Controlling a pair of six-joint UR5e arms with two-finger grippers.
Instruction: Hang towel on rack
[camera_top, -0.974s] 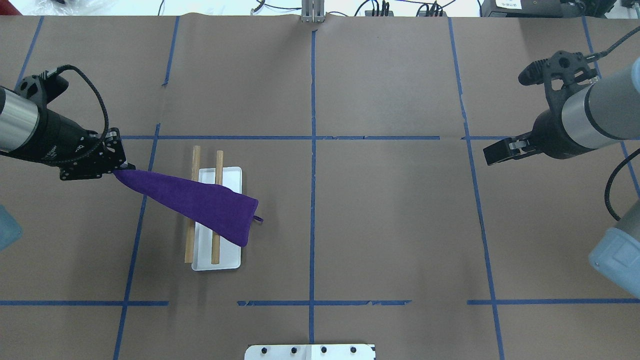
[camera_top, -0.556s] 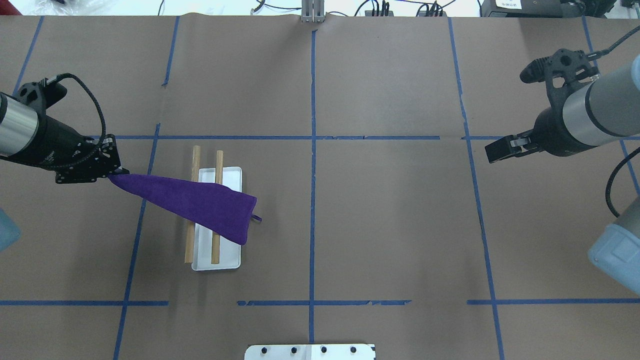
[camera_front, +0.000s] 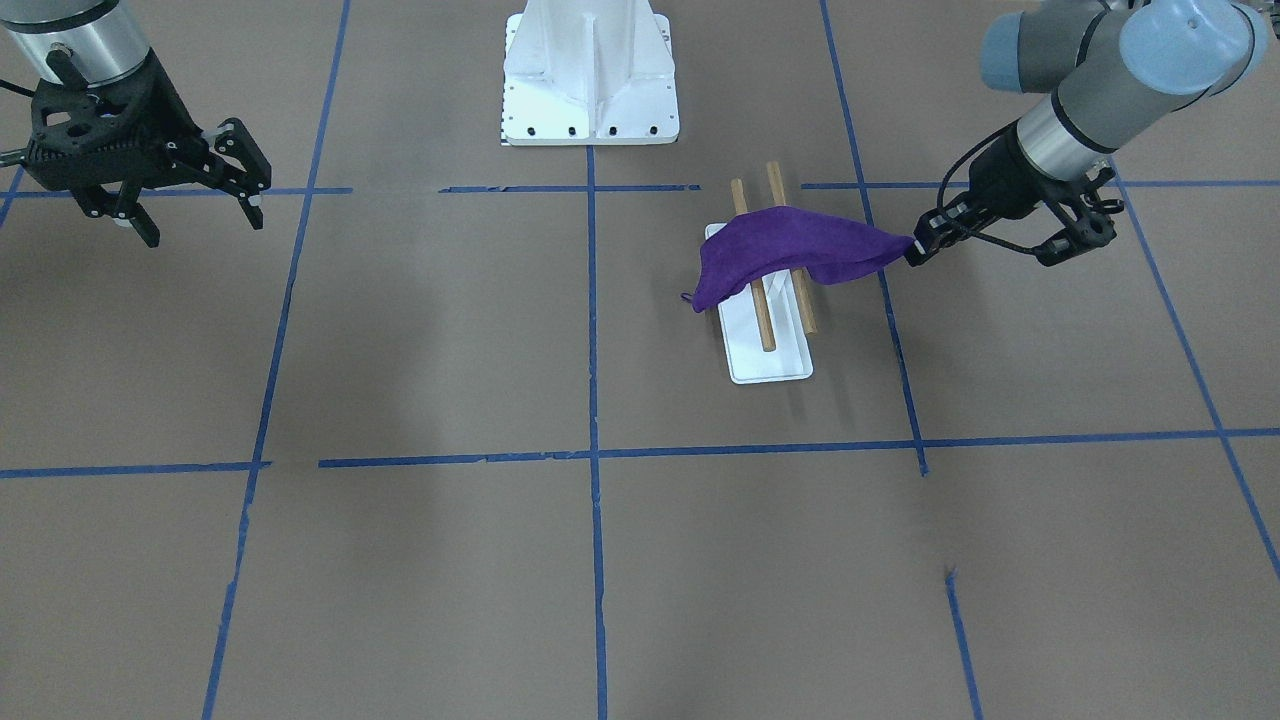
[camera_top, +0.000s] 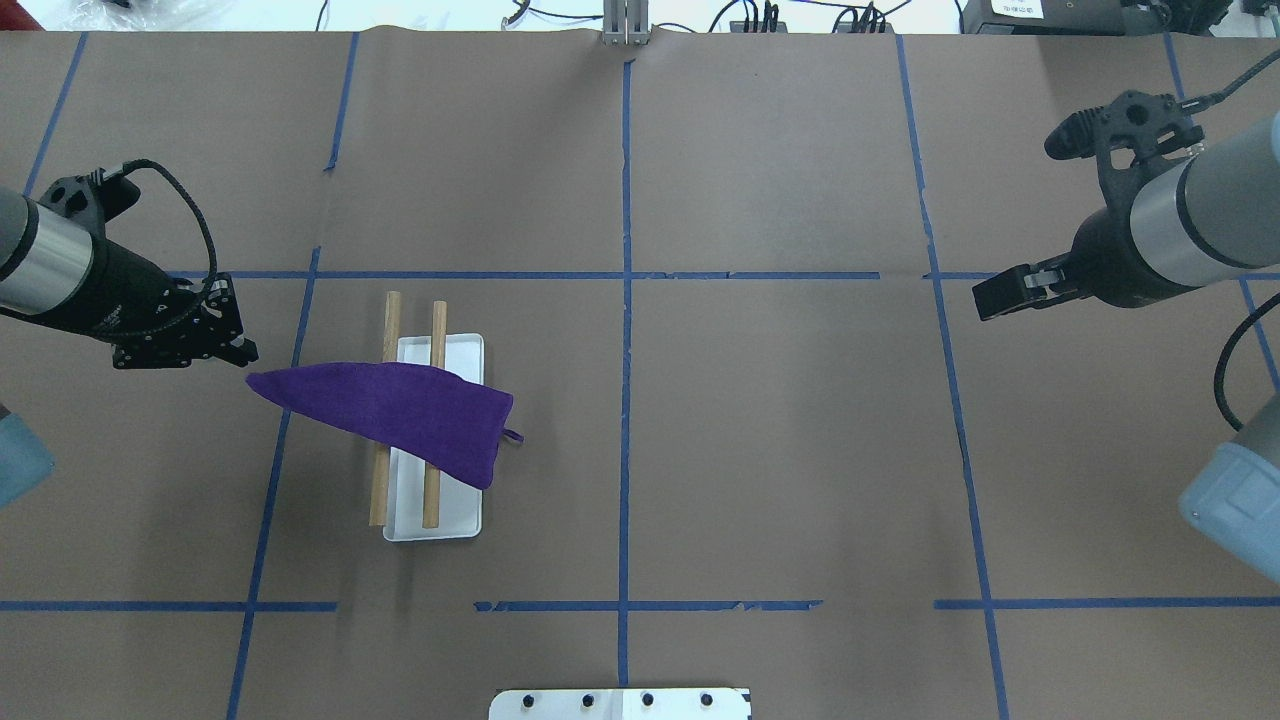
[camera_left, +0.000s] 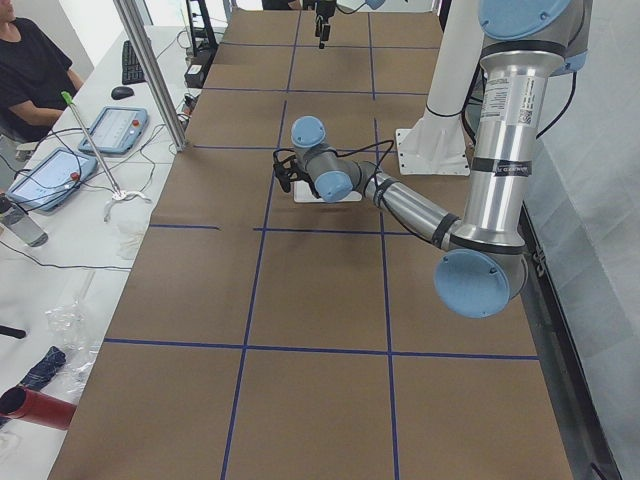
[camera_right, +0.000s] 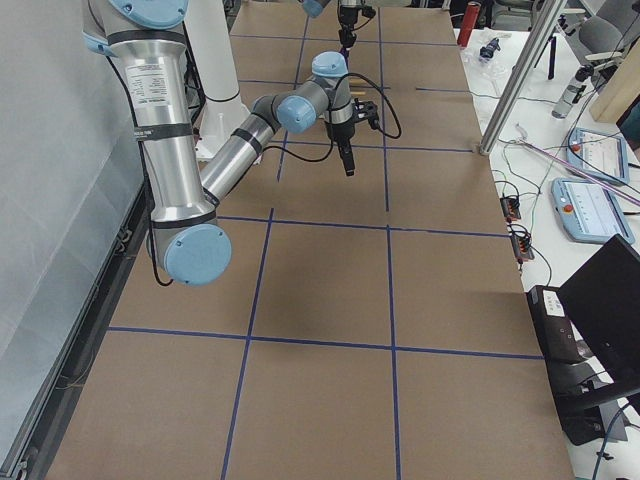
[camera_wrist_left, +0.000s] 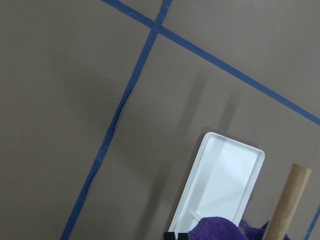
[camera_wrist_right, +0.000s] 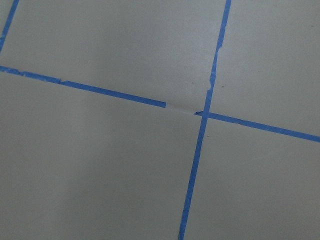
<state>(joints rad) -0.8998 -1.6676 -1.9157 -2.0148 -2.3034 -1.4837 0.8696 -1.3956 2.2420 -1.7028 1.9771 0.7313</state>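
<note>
The purple towel (camera_top: 400, 410) lies slantwise over both wooden rods (camera_top: 392, 320) of the rack, whose white base (camera_top: 462, 350) sits left of the table's middle. One towel end hangs past the inner rod. The other end is a pointed tip sticking out beyond the outer rod. My left gripper (camera_top: 246, 352) is starting to open just beside that tip, with a small gap to it. In the front view the left gripper (camera_front: 915, 248) sits at the end of the towel (camera_front: 790, 245). The left wrist view shows the base (camera_wrist_left: 220, 185), one rod (camera_wrist_left: 287, 205) and the towel's edge (camera_wrist_left: 220, 227). My right gripper (camera_front: 200, 225) is open and empty, far off.
The white robot pedestal (camera_front: 590, 70) stands at the table's robot-side edge. Blue tape lines (camera_top: 625, 300) cross the brown table cover. A person (camera_left: 30, 70) and tablets are at a side table past the far edge.
The left gripper held the towel's tip stretched out; now the tip is out of the fingers and has dropped a little toward the rack. The right arm has barely shifted.
</note>
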